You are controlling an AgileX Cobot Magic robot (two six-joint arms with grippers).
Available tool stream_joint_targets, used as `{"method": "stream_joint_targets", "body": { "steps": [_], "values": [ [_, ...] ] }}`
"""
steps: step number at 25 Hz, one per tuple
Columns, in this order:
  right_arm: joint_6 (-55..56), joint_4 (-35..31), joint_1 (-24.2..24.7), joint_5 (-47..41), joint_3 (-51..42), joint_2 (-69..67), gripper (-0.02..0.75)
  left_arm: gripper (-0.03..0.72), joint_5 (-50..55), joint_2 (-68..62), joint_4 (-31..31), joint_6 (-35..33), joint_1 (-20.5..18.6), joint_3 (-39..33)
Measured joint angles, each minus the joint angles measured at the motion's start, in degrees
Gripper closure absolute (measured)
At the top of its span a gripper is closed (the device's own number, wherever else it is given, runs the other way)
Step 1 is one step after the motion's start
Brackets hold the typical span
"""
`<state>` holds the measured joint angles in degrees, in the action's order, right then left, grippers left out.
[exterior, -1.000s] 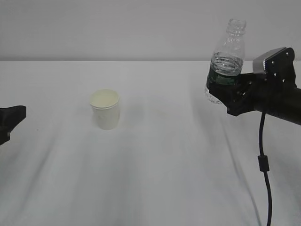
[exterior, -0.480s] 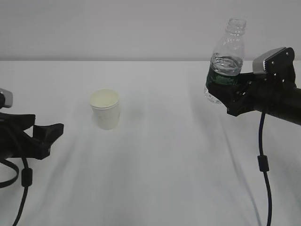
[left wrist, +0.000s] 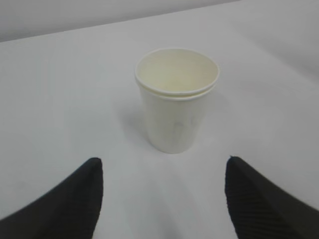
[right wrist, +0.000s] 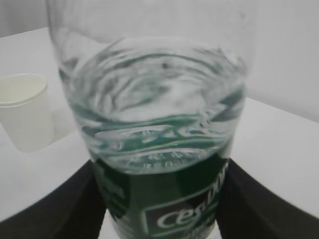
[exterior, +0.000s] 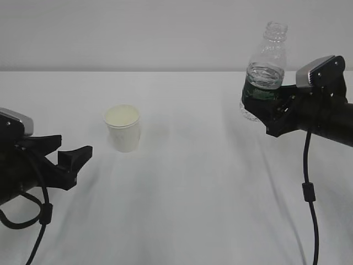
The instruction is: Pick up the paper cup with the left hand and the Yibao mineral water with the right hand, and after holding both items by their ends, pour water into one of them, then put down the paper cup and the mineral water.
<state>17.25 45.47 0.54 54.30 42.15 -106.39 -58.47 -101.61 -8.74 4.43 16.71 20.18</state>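
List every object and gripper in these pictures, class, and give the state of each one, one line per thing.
paper cup: upright on the table, empty, not held.
Yibao mineral water: uncapped, tilted slightly, lifted off the table, partly full.
water: inside the bottle, surface rippling.
left hand: open, fingers short of the cup, touching nothing.
right hand: shut on the bottle at its green label.

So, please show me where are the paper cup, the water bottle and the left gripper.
paper cup (left wrist: 175,119): left wrist view, side wall.
water bottle (exterior: 265,77): exterior view, clear body above label.
left gripper (exterior: 69,156): exterior view, between fingertips.
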Motion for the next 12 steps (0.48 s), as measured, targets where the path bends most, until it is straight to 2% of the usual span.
{"method": "stream_joint_targets", "body": {
  "steps": [4, 12],
  "values": [
    [0.0, 0.6, 0.0, 0.0, 0.0, 0.0, 0.276, 0.141, -5.9, -4.8, -0.1, 0.0, 0.0, 0.3],
    [-0.1, 1.3, 0.0, 0.1, 0.0, 0.0, 0.277, 0.141, -6.9, -11.3, -0.2, 0.0, 0.0, 1.2]
  ]
}}
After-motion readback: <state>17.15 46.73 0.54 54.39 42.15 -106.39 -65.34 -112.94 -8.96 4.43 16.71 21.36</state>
